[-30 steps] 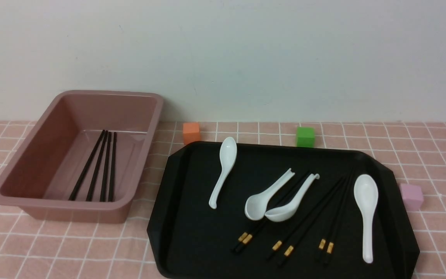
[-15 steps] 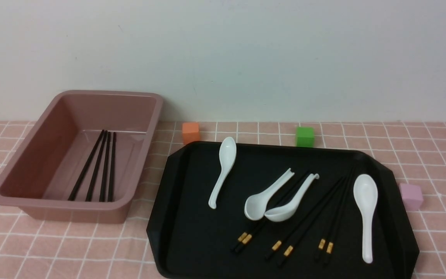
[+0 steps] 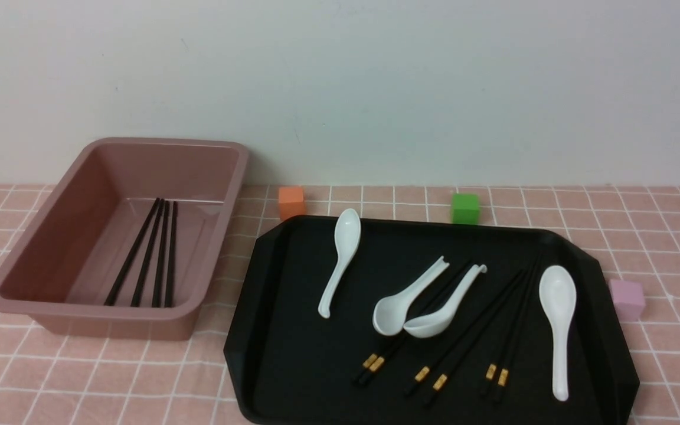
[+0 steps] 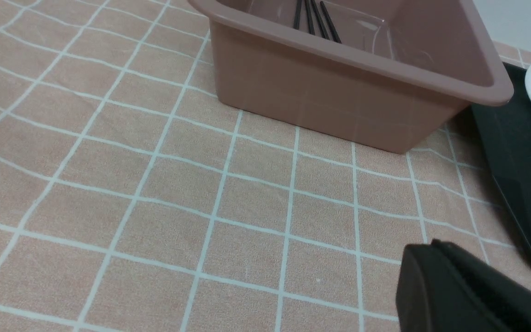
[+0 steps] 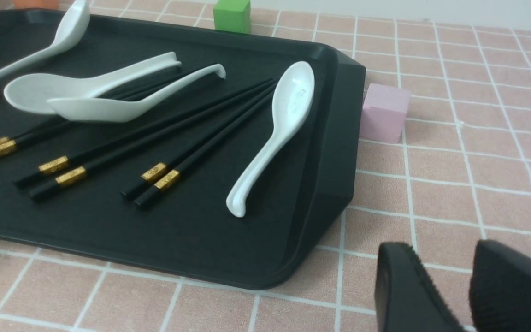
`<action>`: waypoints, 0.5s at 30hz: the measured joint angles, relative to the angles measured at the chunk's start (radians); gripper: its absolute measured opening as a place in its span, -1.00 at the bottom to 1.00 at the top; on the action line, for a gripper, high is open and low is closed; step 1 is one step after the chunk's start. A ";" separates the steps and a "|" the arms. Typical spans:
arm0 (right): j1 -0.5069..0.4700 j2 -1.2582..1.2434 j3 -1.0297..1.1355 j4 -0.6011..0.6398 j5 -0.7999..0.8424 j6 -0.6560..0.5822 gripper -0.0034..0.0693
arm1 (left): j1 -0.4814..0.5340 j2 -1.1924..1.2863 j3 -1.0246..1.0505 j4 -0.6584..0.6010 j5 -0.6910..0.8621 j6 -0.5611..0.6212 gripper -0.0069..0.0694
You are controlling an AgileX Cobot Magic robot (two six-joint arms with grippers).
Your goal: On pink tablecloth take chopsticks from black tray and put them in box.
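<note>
The box (image 3: 92, 311) stands at the left on the pink tablecloth (image 3: 80, 378) with two pairs of chopsticks (image 3: 151, 254) lying inside. The black tray (image 3: 293, 354) lies to its right and holds three pairs of chopsticks (image 3: 470, 330) fanned out, gold bands toward me. The leftmost pair (image 3: 375, 361) runs under two spoons. Neither gripper shows in the front view. My left gripper (image 4: 431, 246) is shut and empty above the cloth, near the box (image 4: 339, 92). My right gripper (image 5: 440, 251) is open and empty above the cloth, beside the tray's (image 5: 155, 240) near right corner.
Several white spoons (image 3: 558, 319) lie on the tray among the chopsticks. An orange cube (image 3: 291, 202) and a green cube (image 3: 465, 208) sit behind the tray. A pink cube (image 3: 627, 299) sits at its right edge. A wall rises behind the table.
</note>
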State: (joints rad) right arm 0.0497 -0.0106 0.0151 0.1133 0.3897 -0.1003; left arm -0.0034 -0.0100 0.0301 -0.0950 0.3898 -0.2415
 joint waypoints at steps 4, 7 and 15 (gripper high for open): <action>0.000 0.000 0.000 0.000 0.000 0.000 -0.25 | 0.000 0.000 0.000 0.000 0.000 0.000 -0.85; 0.000 0.000 0.000 0.000 0.000 0.000 -0.25 | 0.000 0.000 0.000 0.001 0.000 0.000 -0.85; 0.000 0.000 0.000 0.000 0.000 0.000 -0.25 | 0.000 0.000 0.000 0.001 0.000 0.000 -0.83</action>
State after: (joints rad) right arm 0.0497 -0.0106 0.0151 0.1133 0.3897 -0.1003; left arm -0.0034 -0.0100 0.0301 -0.0938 0.3898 -0.2415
